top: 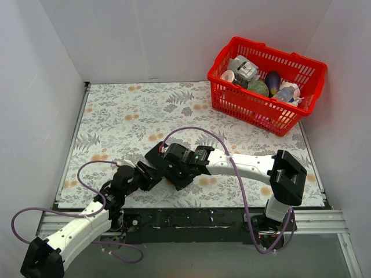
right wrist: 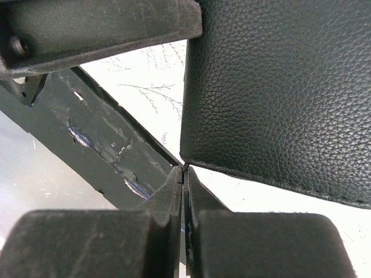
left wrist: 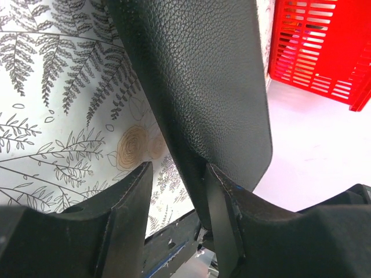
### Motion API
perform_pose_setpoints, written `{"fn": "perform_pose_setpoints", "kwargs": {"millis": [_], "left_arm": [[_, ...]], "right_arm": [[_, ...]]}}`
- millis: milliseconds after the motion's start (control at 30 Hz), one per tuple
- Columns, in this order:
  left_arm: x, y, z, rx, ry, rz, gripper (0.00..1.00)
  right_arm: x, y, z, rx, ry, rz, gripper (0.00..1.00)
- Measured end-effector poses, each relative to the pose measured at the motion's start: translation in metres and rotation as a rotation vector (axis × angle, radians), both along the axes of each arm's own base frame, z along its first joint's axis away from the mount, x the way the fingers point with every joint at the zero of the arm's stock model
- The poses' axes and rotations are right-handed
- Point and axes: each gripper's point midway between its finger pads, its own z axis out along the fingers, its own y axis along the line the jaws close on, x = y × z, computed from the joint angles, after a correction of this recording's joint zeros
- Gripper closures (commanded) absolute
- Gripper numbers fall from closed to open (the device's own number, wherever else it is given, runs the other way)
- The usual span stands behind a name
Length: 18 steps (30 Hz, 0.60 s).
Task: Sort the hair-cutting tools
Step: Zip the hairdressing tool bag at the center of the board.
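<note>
Black folding case (left wrist: 197, 87), left hand (left wrist: 177, 174) astride its edge, gap beside one finger, grip cannot be told, right hand (right wrist: 184, 174) clenched, tips at the case's corner.

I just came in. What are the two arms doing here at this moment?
Both arms meet at a flat black case. It sits between the jaws of the left gripper; a gap shows on one side, so a firm grip is uncertain. The right gripper is shut, its tips at the case's corner. The red basket sits at the far right, untouched. No scissors or comb is visible.
</note>
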Motion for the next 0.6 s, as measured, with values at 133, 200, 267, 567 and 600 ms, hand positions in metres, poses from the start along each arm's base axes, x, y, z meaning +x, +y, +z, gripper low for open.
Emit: {"fn": "perform_pose_setpoints", "kwargs": {"millis": [133, 200, 267, 567, 600], "left_arm": [[0.005, 0.001, 0.008, -0.007, -0.028, 0.018, 0.56], [0.009, 0.001, 0.016, -0.013, -0.047, 0.03, 0.56], [0.013, 0.001, 0.023, -0.017, -0.064, 0.041, 0.56], [0.023, -0.005, 0.027, -0.029, -0.081, 0.046, 0.56], [0.023, -0.005, 0.026, -0.03, -0.079, 0.044, 0.56]], "right_arm": [[0.0, 0.004, 0.005, 0.017, 0.004, 0.004, 0.99], [-0.003, 0.008, 0.009, 0.034, 0.017, 0.011, 0.99], [-0.007, 0.014, 0.015, 0.059, 0.029, 0.026, 0.99], [-0.013, 0.032, 0.038, 0.131, 0.036, 0.058, 0.99], [-0.013, 0.032, 0.038, 0.129, 0.037, 0.058, 0.99]]}}
